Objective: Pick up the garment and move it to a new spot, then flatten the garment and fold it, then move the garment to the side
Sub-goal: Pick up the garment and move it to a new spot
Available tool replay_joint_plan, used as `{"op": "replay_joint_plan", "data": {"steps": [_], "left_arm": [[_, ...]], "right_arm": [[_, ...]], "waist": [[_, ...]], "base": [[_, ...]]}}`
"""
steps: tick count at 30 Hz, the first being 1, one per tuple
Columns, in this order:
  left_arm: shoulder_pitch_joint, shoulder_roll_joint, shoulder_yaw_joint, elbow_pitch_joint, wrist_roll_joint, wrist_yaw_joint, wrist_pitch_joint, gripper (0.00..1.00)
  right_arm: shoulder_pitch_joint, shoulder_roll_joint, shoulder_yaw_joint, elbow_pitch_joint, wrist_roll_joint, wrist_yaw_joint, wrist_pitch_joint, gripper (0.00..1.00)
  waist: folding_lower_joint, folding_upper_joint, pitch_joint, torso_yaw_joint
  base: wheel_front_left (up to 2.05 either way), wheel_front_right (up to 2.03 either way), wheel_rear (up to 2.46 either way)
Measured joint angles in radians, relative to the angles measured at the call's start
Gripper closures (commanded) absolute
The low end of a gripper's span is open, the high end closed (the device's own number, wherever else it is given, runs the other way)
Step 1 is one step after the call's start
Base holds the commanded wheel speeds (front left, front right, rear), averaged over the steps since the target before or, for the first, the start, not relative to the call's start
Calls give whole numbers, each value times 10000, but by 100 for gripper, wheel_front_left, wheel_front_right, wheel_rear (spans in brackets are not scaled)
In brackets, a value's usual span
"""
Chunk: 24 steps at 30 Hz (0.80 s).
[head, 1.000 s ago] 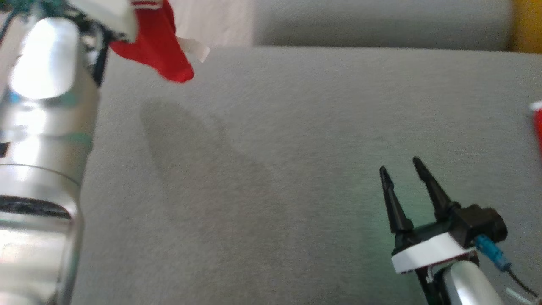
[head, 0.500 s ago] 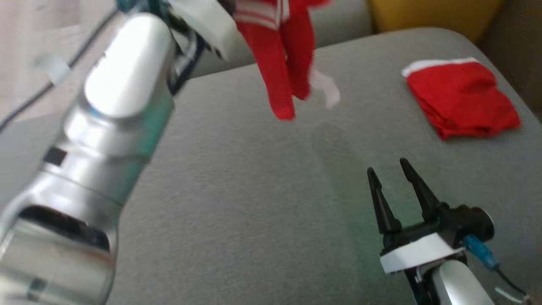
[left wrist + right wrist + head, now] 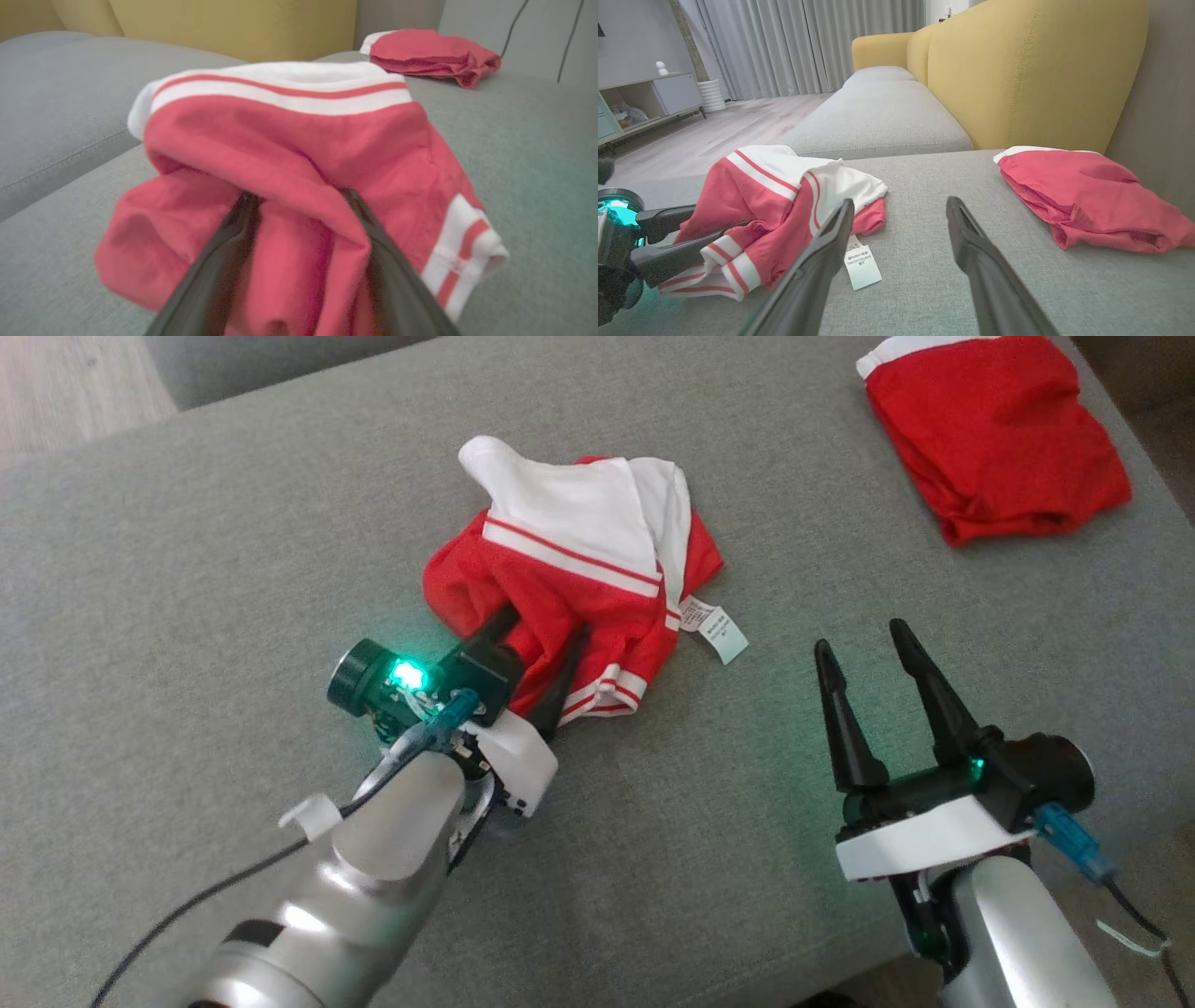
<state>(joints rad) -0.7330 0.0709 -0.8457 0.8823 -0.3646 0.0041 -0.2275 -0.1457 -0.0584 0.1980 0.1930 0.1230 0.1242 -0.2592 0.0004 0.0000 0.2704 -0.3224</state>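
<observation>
The crumpled red-and-white striped garment (image 3: 579, 588) lies mid-cushion on the grey fabric sofa seat (image 3: 233, 551); the left hand (image 3: 543, 633) is spread, fingertips buried in loose folds, pinching nothing; the right hand (image 3: 860, 635) hovers spread, empty; relocation looks done; flattening next calls for drawing edges apart; print on the white care label (image 3: 714, 630) is too small to read.

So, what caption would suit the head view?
Left gripper, open, nestled in crumpled red-and-white garment on grey sofa; right gripper open.
</observation>
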Motion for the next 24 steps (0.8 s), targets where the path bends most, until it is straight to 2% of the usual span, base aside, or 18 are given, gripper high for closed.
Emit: {"op": "replay_joint_plan", "data": {"steps": [2,4,9,12,13,18,24], "left_arm": [[23,-121,36,-132,-69,224,-157,0],[143,-213,205,-639,-119,627,-222,0],[1627,-245,1396,-3618,105,1653,-253,0],[3189,-178,2196,-4932,506,1831,-263,0],[3189,-178,2196,-4932,506,1831,-263,0],[5637,-46,3519,-6498,1335,2134,-263,0],[8013,-52,5145,-7923,1528,2155,-263,0]], "right_arm": [[17,13,-142,33,-2,0,0,0],[46,19,-245,42,-12,-2,0,0],[284,35,-564,38,-117,0,0,0],[627,38,-784,46,-267,0,0,0],[627,38,-784,46,-267,0,0,0],[1361,54,-1175,40,-462,0,0,0],[2401,100,-1473,46,-717,-2,2,0]], "waist": [[-1,0,52,98],[-2,0,27,275],[-3,0,-345,1012],[-4,0,-736,1514],[-4,0,-736,1514],[-5,0,-1529,2302],[-5,0,-2454,3081]], "base": [[0,0,0],[0,0,0],[0,0,0],[0,0,0],[0,0,0],[0,0,0],[0,0,0]]}}
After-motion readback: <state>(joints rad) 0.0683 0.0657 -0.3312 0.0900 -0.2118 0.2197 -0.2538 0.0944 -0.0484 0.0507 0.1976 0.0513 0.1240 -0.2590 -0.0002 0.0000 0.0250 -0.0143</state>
